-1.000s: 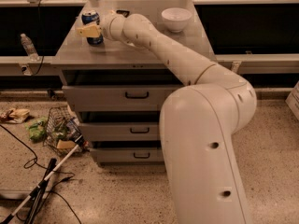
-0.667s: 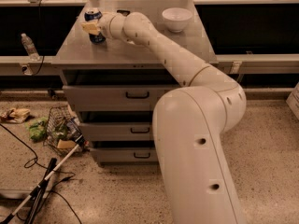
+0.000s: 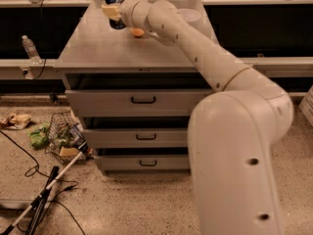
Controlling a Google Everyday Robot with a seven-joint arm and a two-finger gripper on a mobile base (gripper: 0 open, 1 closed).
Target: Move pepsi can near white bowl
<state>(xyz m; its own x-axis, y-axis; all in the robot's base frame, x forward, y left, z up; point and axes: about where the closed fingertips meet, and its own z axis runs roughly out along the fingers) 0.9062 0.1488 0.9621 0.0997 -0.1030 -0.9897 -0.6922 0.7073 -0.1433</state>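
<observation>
The pepsi can [image 3: 116, 23], blue with a silver top, is at the back of the grey cabinet top [image 3: 98, 50], left of centre. My gripper [image 3: 112, 10] is shut on the can from the right, with a pale finger pad across its side. The white bowl [image 3: 190, 16] sits at the back right of the top, partly hidden behind my arm. The can is well to the left of the bowl, and my arm stretches between them.
An orange fruit [image 3: 138, 32] lies on the top just below my wrist. The cabinet has three drawers [image 3: 142, 100]. A clear water bottle [image 3: 30, 48] stands on a ledge at the left. A wire basket [image 3: 61, 136], litter and cables lie on the floor at the left.
The gripper with the can has moved to the right across the top, toward the bowl. The view is unchanged, and the orange fruit now shows below the wrist.
</observation>
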